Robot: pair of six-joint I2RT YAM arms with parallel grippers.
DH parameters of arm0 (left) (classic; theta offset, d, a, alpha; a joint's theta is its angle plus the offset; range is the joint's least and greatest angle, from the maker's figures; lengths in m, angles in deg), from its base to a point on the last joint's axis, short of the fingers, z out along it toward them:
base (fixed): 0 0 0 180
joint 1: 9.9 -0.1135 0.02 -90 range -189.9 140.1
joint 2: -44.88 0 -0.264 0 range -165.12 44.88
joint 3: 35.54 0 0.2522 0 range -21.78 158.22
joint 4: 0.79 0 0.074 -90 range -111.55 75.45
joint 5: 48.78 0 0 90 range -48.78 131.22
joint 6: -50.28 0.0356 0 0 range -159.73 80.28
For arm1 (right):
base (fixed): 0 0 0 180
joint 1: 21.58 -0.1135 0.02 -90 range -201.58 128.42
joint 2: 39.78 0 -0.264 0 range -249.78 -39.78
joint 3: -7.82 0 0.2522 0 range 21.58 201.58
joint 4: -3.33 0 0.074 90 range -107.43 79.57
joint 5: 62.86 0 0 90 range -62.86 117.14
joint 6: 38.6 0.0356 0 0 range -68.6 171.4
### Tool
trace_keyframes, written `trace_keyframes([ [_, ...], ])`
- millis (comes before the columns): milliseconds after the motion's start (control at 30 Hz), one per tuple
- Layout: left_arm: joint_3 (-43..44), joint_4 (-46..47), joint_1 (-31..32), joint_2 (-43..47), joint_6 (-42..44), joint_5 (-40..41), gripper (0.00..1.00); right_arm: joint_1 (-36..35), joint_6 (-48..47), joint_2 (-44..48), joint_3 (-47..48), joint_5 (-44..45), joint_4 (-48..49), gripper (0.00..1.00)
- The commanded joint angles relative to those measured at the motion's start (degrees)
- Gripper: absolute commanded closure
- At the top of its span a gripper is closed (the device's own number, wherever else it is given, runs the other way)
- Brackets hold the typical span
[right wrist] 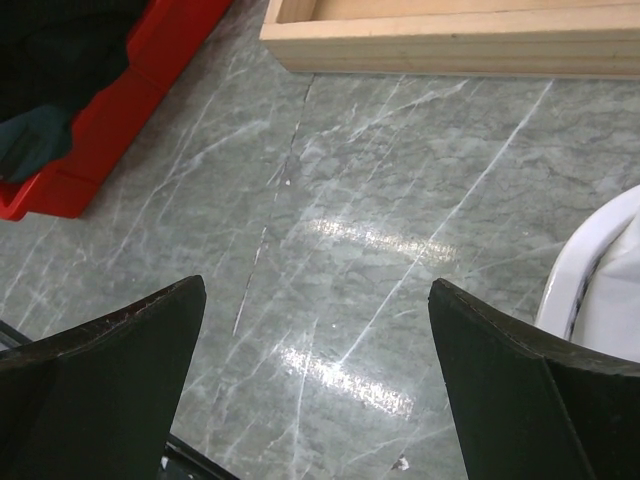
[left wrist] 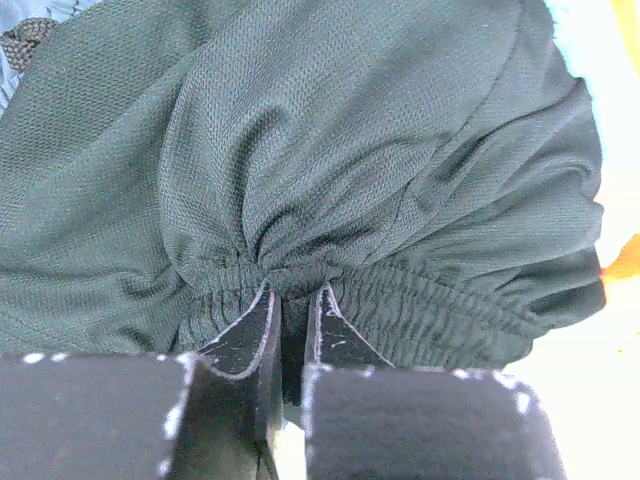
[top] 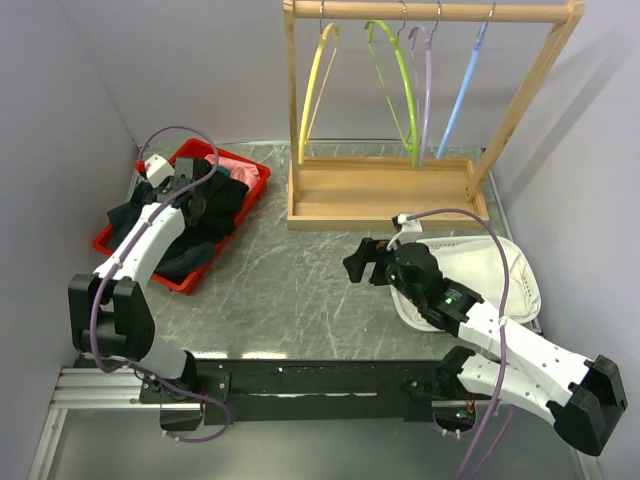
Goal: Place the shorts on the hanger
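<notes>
**Operator:** Where are the shorts (left wrist: 350, 150)?

**Desk:** In the red tray (top: 245, 165) on your left, top of the heap. Your left hand (left wrist: 293, 292) pinches their gathered waistband (left wrist: 430, 300), jaws pressed almost together on the fold.

**Operator:** How will they handle?

**Desk:** Light, limp mesh, probably slick. Expect them to sag into a bundle when lifted. The elastic band looks like the thickest, surest hold.

**Operator:** And my other side?

**Desk:** Your right hand (right wrist: 318, 288) is spread wide over the bare counter (right wrist: 400, 200), holding nothing. You may want it on the band too. The light-blue hanger (top: 462, 95) hangs on the wooden rack (top: 380, 205), well apart.
</notes>
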Motion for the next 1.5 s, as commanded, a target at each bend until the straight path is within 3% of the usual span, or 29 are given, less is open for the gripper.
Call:
trace_keyframes([
  [0,5.1,-0.9,-0.4,4.2,2.2,1.9,0.99,-0.3,-0.5,0.9,0.3,-0.2,2.3,0.00],
  [367,16.7,-0.6,-0.4,22.4,18.2,-7.6,0.99,-2.4,-4.1,0.8,5.6,-7.7,8.2,0.00],
  [567,25.1,-4.7,-0.4,25.2,18.5,-16.3,0.99,-9.5,-6.0,1.1,11.2,-7.0,9.9,0.02],
  [700,28.5,-6.9,-0.4,26.2,18.3,-21.2,0.99,-17.5,-8.0,0.7,15.5,-0.7,12.3,0.02],
  [900,30.9,-9.9,-0.4,28.6,18.0,-28.9,0.99,-27.0,-13.9,-8.3,26.1,8.4,14.4,0.01],
  [1200,31.4,-13.4,-0.4,34.2,19.1,-35.4,0.99,-27.6,-22.4,-28.5,49.7,14.9,7.9,0.00],
  [1467,34.1,-15.3,-0.4,36.0,23.3,-37.9,0.99,-27.6,-27.2,-46.2,69.5,11.5,-4.3,0.00],
])
